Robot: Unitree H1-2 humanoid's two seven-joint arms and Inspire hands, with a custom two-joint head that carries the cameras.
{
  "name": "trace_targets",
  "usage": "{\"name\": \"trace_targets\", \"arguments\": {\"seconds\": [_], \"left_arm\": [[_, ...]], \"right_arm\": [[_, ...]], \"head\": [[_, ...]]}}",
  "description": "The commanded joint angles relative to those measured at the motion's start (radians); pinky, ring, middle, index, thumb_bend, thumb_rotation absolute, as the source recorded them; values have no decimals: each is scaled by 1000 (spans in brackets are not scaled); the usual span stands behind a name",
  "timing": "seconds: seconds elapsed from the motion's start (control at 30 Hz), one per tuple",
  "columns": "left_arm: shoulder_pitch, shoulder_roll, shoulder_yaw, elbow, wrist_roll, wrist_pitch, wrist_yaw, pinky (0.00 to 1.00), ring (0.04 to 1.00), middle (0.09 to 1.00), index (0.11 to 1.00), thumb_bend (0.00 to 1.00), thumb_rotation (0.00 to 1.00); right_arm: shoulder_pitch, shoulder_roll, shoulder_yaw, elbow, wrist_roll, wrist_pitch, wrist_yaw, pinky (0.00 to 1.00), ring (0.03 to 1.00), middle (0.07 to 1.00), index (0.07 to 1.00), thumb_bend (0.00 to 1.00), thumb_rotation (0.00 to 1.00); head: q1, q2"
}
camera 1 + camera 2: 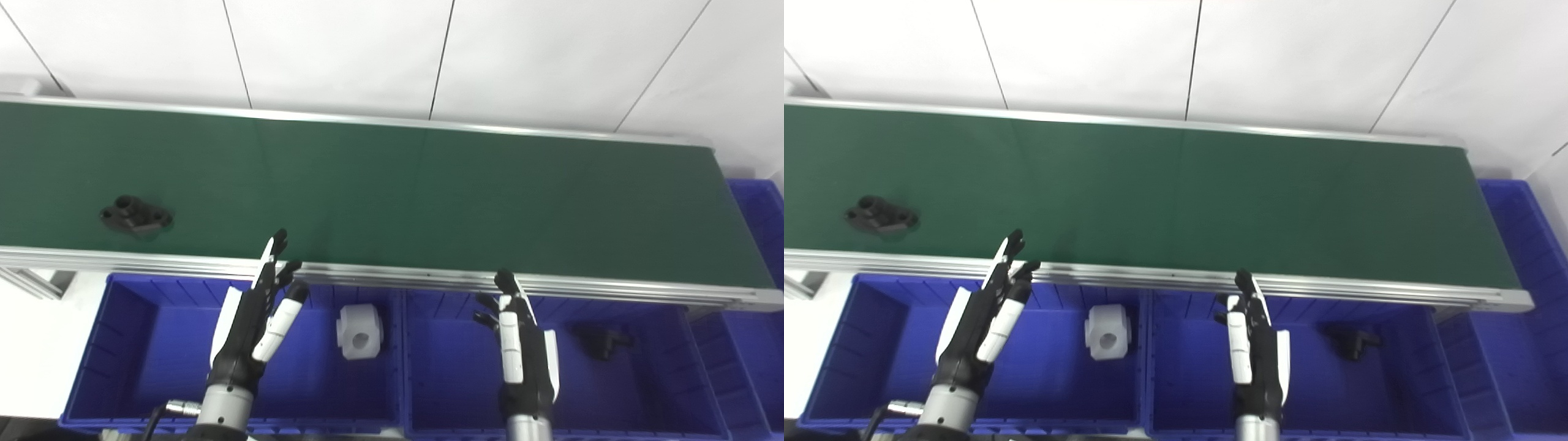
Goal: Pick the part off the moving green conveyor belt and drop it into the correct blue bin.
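A black part (136, 217) with round holes lies on the green conveyor belt (392, 196) at the far left, near its front edge. My left hand (260, 312) is open and empty, held above the left blue bin (122, 343), its fingertips at the belt's front rail, well to the right of the part. My right hand (520, 343) is open and empty above the middle blue bin (686, 367). The left bin holds a white block (359, 331) with a hole. The middle bin holds a black part (601, 340).
A silver rail (429, 278) runs along the belt's front edge between belt and bins. Another blue bin (759, 208) stands at the belt's right end. A white wall is behind the belt. A cable (160, 413) hangs at my left wrist.
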State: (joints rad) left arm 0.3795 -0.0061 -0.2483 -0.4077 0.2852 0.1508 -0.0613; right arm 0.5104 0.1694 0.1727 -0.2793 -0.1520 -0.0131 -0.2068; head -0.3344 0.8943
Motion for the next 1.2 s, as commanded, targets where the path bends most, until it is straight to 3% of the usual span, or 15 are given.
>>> {"name": "trace_targets", "arguments": {"seconds": [0.0, 0.2, 0.93, 1.17], "left_arm": [[-9, 5, -1, -26, -9, -8, -6, 933, 918, 1000, 1000, 679, 973], [-8, 7, -6, -22, 7, -6, -7, 928, 903, 1000, 1000, 691, 982], [14, 0, -30, 24, 18, -61, 13, 891, 879, 1000, 1000, 677, 997], [19, 5, -41, 21, 36, -61, 20, 980, 980, 1000, 1000, 674, 1000]], "right_arm": [[-12, 45, 21, -35, -14, 5, -1, 706, 795, 911, 899, 606, 956], [-12, 41, 23, -33, -19, 8, 2, 694, 785, 908, 906, 601, 965], [-1, 15, 16, -1, -15, -15, 9, 709, 796, 920, 923, 625, 973], [1, 8, 14, 7, -16, -25, 10, 710, 798, 929, 931, 650, 979]], "head": [[3, -4], [4, -5], [63, -70], [71, -81]]}}
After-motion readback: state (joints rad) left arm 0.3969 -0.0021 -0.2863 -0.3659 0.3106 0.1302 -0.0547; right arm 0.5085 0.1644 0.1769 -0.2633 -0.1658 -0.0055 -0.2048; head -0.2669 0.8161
